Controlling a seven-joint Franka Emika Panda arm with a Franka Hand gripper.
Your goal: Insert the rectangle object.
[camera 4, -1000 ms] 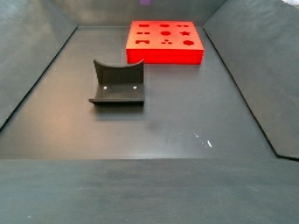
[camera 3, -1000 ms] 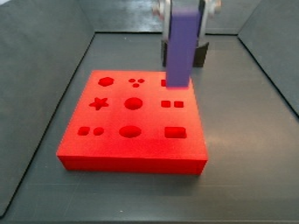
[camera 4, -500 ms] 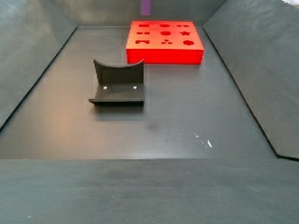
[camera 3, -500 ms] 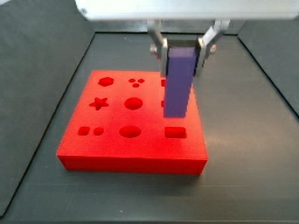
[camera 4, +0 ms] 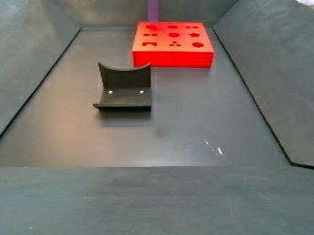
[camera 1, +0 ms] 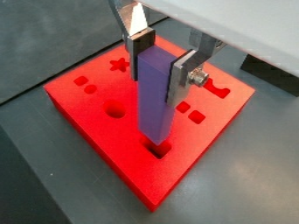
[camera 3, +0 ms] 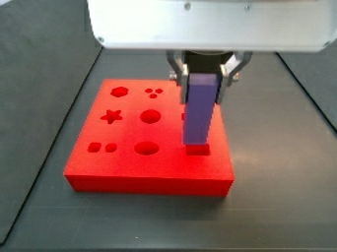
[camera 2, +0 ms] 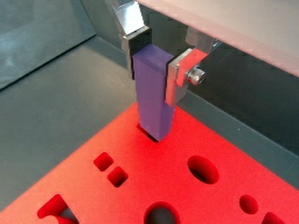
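Observation:
The rectangle object (camera 3: 198, 108) is a tall purple block, held upright. My gripper (camera 3: 200, 71) is shut on its upper part, and the silver fingers (camera 1: 187, 72) clamp two opposite faces. It stands over the red board (camera 3: 132, 169), with its lower end just above the board's rectangular hole (camera 1: 159, 149) near the front right corner. Both wrist views show the block (camera 2: 155, 92) between the fingers (camera 2: 184, 77), its lower end just above the board (camera 2: 140, 184). In a side view only a purple sliver (camera 4: 153, 8) shows above the board (camera 4: 172, 57).
The board has other shaped holes: a star (camera 3: 112, 116), round holes (camera 3: 148, 148) and small squares (camera 3: 195, 117). A dark grey curved holder (camera 4: 124, 87) stands on the dark floor away from the board. Sloped dark walls (camera 4: 37, 83) enclose the floor.
My gripper has come down and toward the board's front with the purple block. The block's lower end has moved from above the board's back right part to just above the rectangular hole.

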